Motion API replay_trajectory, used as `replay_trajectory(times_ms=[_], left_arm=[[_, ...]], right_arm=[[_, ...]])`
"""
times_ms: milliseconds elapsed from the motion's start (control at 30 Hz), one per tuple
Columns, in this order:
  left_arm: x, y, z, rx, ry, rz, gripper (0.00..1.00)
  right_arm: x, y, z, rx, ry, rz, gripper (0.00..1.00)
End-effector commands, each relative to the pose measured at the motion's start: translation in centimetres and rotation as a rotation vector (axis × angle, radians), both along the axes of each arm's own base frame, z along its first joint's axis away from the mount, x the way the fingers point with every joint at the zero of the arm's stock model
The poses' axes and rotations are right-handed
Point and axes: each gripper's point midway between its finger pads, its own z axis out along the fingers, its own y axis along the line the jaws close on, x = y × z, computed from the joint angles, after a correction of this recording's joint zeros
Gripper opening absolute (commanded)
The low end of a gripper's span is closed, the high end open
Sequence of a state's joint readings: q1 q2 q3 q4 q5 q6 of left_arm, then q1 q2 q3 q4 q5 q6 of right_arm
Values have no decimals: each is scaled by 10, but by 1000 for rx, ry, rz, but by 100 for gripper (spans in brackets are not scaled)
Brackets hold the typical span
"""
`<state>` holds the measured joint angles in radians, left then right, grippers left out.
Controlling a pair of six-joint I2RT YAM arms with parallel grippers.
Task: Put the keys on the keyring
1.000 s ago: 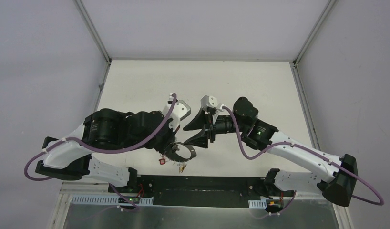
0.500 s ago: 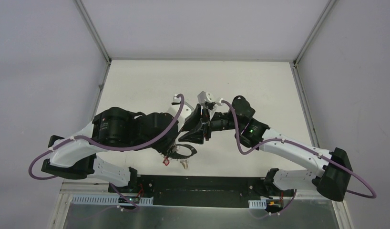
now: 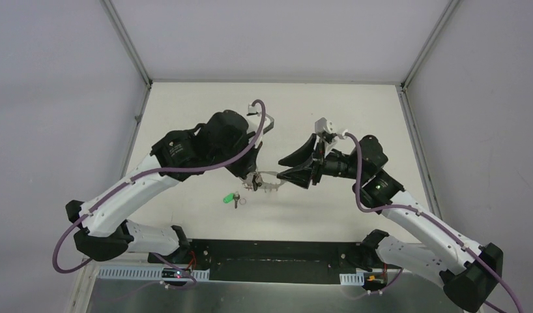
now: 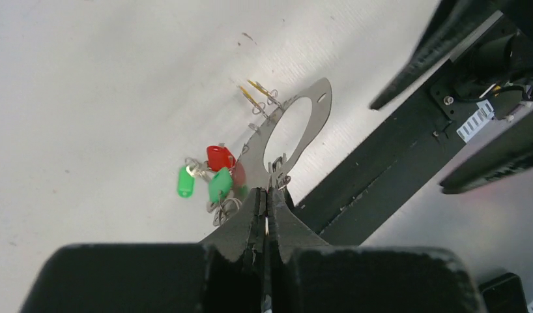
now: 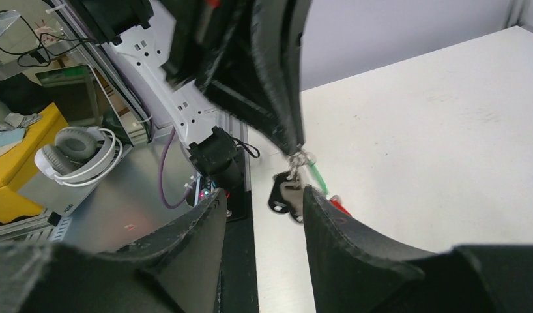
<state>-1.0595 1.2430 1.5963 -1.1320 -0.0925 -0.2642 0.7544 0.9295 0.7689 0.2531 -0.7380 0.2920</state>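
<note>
The left tool (image 4: 267, 193) is pinched shut on the ring (image 4: 318, 111), which looks lifted off the table (image 3: 186, 117). The right tool (image 3: 281, 168) gapes empty just right of it. The loose green key (image 3: 229, 197) lies on the table on the left arm's side, so the free right tool would have to reach past the ring.

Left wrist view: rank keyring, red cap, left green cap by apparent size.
1. keyring
2. red cap, slightly
3. left green cap
The caps look near alike and depth may differ, so their order is unsure.
</note>
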Motion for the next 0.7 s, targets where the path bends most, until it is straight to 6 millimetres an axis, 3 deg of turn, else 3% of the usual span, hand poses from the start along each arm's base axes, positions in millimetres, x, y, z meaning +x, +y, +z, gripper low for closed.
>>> replay_trajectory(times_ms=[0, 167, 200, 500, 667], left_arm=[[26, -20, 31, -143, -82, -170, 0], [39, -11, 31, -113, 7, -288, 0], [41, -10, 38, -106, 11, -310, 0], [33, -13, 42, -22, 58, -498, 0], [35, -13, 46, -25, 34, -498, 0]], right_arm=[[-3, -12, -3, -21, 6, 15, 49], [3, -11, -2, -27, -9, 17, 49], [6, -9, -1, -29, -22, 15, 49], [30, 14, 5, 20, -71, 34, 47], [36, 21, 15, 80, -82, 44, 40]])
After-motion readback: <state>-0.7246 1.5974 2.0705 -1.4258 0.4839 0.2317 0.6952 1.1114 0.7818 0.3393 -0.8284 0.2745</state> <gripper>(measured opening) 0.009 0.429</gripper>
